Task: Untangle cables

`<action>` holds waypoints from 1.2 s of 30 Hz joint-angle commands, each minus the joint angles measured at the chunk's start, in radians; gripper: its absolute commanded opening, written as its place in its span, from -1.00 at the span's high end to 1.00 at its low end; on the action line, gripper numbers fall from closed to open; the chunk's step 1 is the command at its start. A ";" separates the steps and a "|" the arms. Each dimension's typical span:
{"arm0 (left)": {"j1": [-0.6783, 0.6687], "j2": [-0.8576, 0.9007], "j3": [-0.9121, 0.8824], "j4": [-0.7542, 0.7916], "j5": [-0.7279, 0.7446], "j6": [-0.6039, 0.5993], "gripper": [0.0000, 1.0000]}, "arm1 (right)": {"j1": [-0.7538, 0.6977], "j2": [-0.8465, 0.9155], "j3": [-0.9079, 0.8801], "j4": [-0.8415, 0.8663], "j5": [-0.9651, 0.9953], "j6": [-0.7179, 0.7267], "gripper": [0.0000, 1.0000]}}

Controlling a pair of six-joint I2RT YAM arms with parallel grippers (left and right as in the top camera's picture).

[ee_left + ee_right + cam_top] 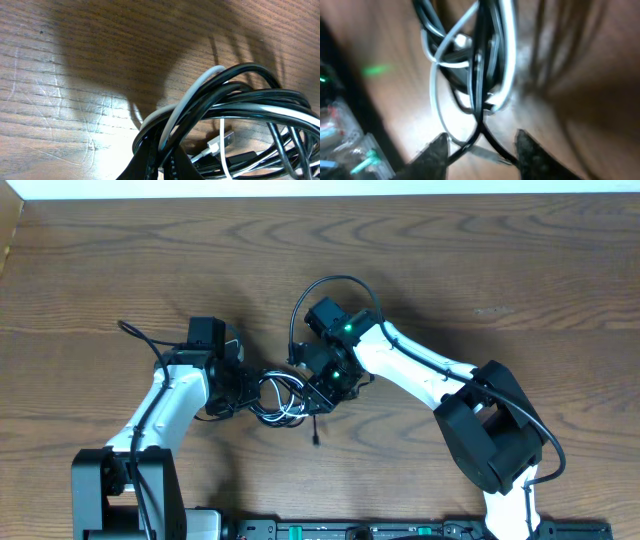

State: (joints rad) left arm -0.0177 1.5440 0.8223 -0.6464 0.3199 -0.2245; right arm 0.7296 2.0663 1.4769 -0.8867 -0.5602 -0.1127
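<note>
Left of the cables (pixel 282 398), the left gripper (pixel 238 392) is clamped on some strands. The bundle between both grippers seems light, limp and slippery; better take one cord near a plug (pixel 221 142). Right of it, the right gripper (pixel 480 152) holds its fingers apart around a black strand.

overhead: even, sharp | left wrist: heavy shadow | right wrist: dim, blurred

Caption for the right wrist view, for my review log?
Right tool open astride a black strand trailing from the tangled black-and-white cables on the wooden table.
</note>
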 commanded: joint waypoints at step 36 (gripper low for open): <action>0.002 0.006 -0.013 -0.003 0.011 0.002 0.85 | 0.071 0.007 -0.007 -0.008 0.136 0.101 -0.26</action>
State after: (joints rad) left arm -0.0177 1.5440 0.8223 -0.6464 0.3199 -0.2245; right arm 0.7761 2.0663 1.4761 -0.8963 -0.4744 -0.0299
